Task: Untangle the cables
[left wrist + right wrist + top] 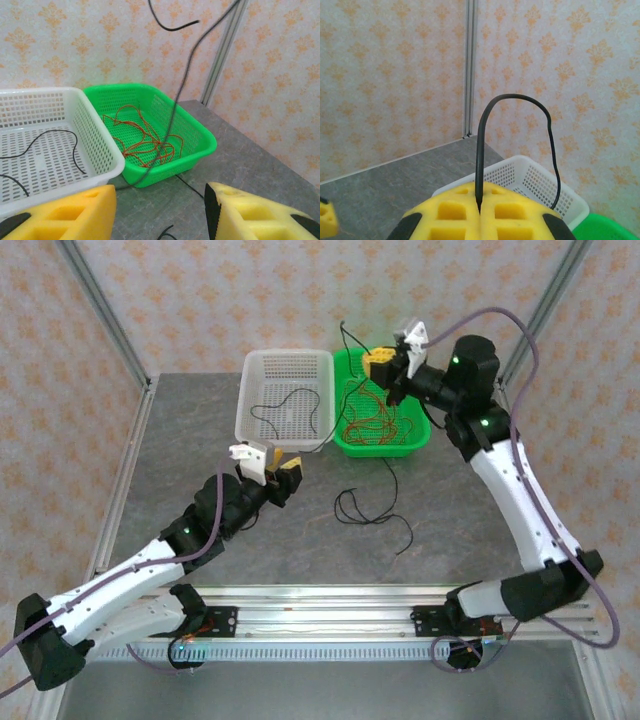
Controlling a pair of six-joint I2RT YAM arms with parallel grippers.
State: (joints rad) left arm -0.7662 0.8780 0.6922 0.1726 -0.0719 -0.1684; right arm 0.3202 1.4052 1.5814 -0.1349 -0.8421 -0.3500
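Right gripper (480, 207) clenched on a black cable (479, 150) high over the green basket (192, 127), its low end on the worktop (200, 440), maybe caught in the red cables (145, 145): pull hard and risk dragging that bunch out or tipping the basket.

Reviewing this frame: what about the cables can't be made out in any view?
- Right wrist: the held black cable, pinched in the right gripper, drops behind the yellow fingers, which hide its lower run.
- Left wrist: the top of the hanging black cable is cut off by the upper edge.
- Top view: the red cables in the green basket are too thin and overlapped to count.
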